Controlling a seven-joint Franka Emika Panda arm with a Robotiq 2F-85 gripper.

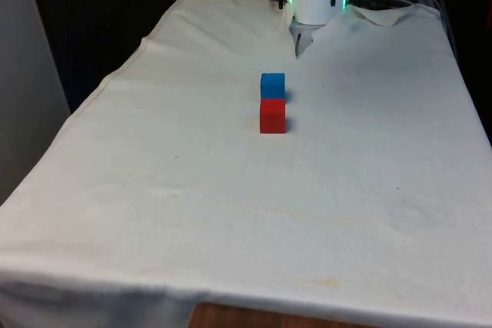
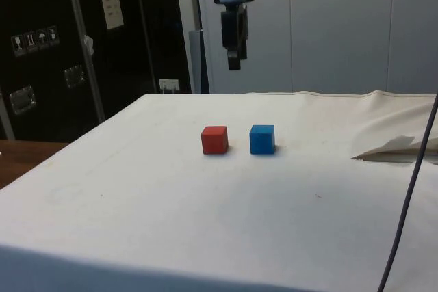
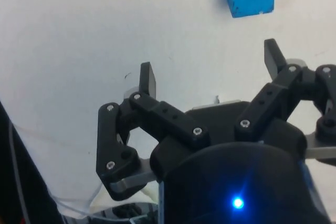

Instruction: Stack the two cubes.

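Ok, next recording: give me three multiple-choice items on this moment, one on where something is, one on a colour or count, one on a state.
1. Where does the blue cube sit relative to the red cube?
A. On top of it
B. Beside it on the cloth, with a small gap
C. Held in the claw

2. How many cubes are on the white cloth?
A. One
B. Two
C. Three

3. What state is the claw in?
A. Open and empty
B. Shut on the red cube
C. Shut on the blue cube

Answers:
1. B, as the side view shows both cubes resting on the cloth with a strip of cloth between them.
2. B, one red and one blue in the front and side views.
3. A, since the wrist view shows the fingers spread with only cloth between them, and the side view shows the claw raised above the table.
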